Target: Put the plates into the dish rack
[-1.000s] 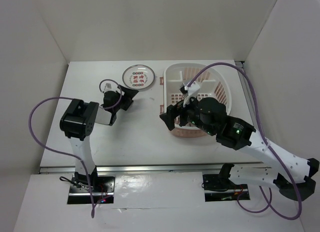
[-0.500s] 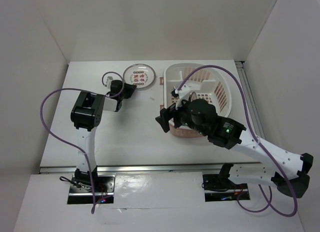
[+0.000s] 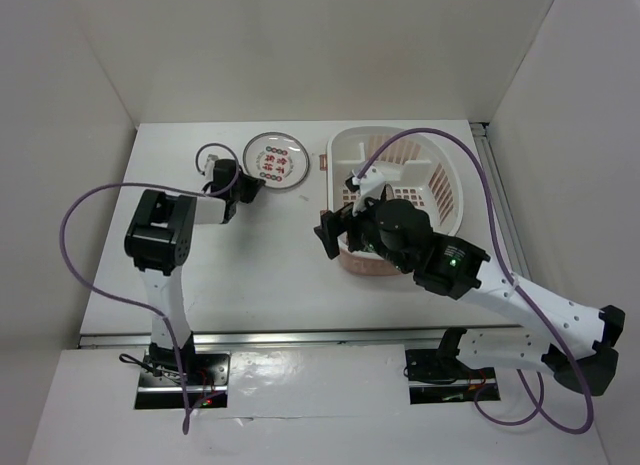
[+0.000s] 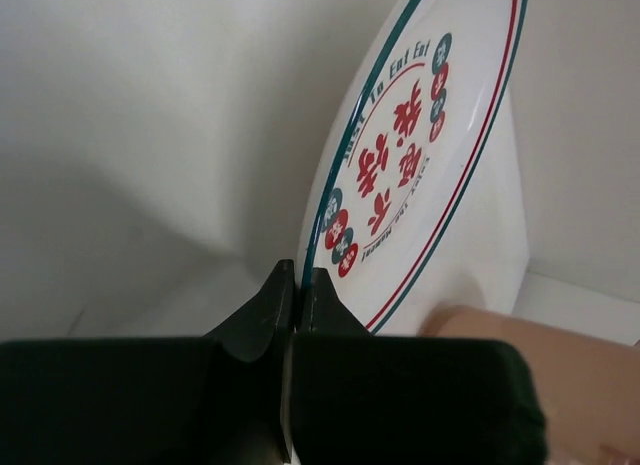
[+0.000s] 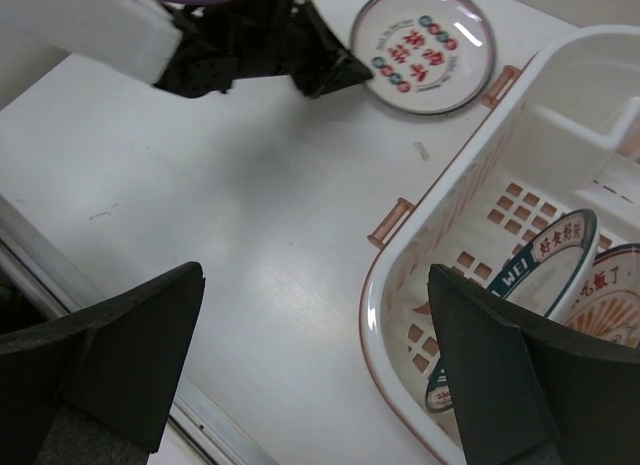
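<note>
Left wrist view shows your left gripper (image 4: pixel 297 290) clamped on the rim of the last plate (image 4: pixel 420 155), on the table (image 3: pixel 250 265) beside the rack (image 5: pixel 440 200); right gripper (image 5: pixel 315 365) hangs wide open; two plates (image 5: pixel 545 260) already sit racked, so one's left

Left hand (image 3: pixel 252 182): moved toward 1 o'clock; jaws went from wide to pinching plate (image 3: pixel 277 156) rim.
Right hand (image 3: pixel 336 233): nudged toward 9 o'clock.

Green-rimmed plate (image 5: pixel 548 263) and sunburst plate (image 5: pixel 618 285) inside dish rack (image 5: pixel 432 225)
</note>
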Robot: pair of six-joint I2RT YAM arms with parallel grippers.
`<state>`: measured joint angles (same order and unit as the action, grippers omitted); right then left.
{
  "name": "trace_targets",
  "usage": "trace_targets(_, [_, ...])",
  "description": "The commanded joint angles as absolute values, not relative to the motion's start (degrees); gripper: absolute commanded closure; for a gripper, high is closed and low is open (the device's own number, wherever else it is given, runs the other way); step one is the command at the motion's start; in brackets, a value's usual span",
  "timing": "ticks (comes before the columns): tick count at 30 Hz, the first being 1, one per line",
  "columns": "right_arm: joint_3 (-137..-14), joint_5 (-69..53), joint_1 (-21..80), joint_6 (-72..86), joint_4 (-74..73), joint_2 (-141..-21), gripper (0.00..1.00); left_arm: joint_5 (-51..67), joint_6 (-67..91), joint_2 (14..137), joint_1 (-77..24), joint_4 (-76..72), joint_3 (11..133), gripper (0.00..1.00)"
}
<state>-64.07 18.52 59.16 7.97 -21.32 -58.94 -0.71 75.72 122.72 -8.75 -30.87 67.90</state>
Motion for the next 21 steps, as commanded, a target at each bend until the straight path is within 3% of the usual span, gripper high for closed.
trace_targets(1, [-63.54, 23.20, 58.54, 7.03, -17.92, -60.29, 0.00, -3.33, 67.69, 109.46, -8.35, -26.81, 60.93, 1.00])
trace_targets(4, [-63.55, 21.28, 55.82, 7.03, -16.01, -60.30, 0.00, -7.46, 61.27, 93.38, -8.35, -20.78, 54.33, 1.00])
trace_targets(9, [-62.92, 7.76, 47.74, 6.50, -8.00, -58.45, 0.00, -5.02, 53.63, 64.94, -8.35, -15.29, 42.57, 1.00])
trace_targets(14, [-67.40, -5.52, 37.55, 7.03, -6.86, -63.54, 0.00, 5.96, 50.19, 46.02, -7.82, -9.24, 36.13, 1.00])
trace_targets(21, [-71.19, -17.84, 34.98, 11.85, -2.56, -66.71, 0.00, 18.09, 48.52, 31.30, -7.29, -2.73, 34.89, 1.00])
